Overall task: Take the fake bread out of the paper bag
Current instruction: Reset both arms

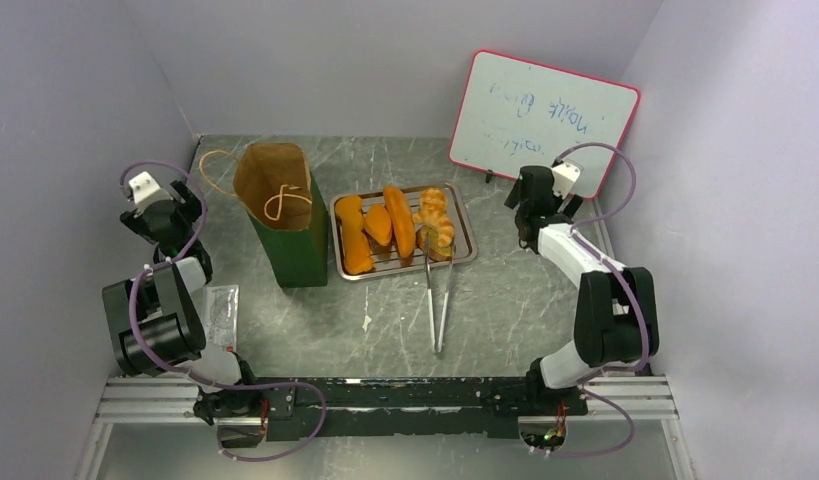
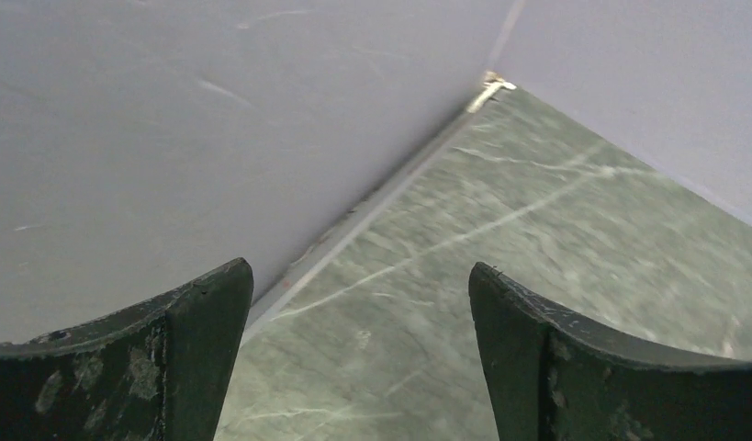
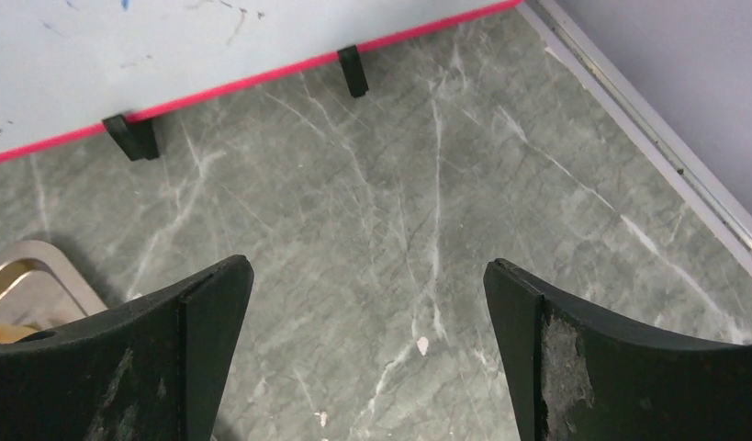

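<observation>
The paper bag (image 1: 288,225), dark green with a brown inside and tan cord handles, stands upright at left of centre. Its open mouth shows only brown paper and a handle. Several pieces of glossy orange fake bread (image 1: 397,222) lie on the silver tray (image 1: 465,250) just right of the bag. My left gripper (image 1: 180,200) hangs left of the bag, apart from it. In the left wrist view it (image 2: 361,266) is open over bare table by the wall. My right gripper (image 1: 525,200) is right of the tray, and it (image 3: 368,262) is open and empty too.
Metal tongs (image 1: 437,300) lie in front of the tray, tips toward it. A red-framed whiteboard (image 1: 540,115) leans at the back right, its feet close ahead of my right fingers (image 3: 197,322). A clear plastic packet (image 1: 220,315) lies near the left arm. Walls close in on three sides.
</observation>
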Motion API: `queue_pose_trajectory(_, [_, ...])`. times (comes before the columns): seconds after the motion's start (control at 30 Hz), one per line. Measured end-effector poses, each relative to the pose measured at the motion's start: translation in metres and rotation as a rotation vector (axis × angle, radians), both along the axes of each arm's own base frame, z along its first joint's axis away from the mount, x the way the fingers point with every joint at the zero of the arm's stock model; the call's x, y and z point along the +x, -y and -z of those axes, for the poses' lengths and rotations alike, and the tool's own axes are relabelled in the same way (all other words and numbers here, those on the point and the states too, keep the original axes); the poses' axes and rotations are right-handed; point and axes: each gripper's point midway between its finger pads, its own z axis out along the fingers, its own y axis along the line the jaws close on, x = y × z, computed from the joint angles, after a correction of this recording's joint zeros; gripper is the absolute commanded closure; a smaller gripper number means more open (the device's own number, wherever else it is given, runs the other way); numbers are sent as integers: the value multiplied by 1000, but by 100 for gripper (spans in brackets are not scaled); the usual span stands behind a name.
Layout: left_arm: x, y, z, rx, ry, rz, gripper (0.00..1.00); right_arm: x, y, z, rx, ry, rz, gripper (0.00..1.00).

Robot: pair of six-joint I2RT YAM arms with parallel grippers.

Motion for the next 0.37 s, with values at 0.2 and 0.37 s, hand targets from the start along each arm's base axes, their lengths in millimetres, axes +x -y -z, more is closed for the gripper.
queue_pose_trajectory(0.2, [11,27,-9,74,61,187,19,-4,0,-1,6,24,4,0])
queue_pose_trajectory(0.37, [4,37,-6,63,104,212,22,-6,-3,-15,10,74,1,1])
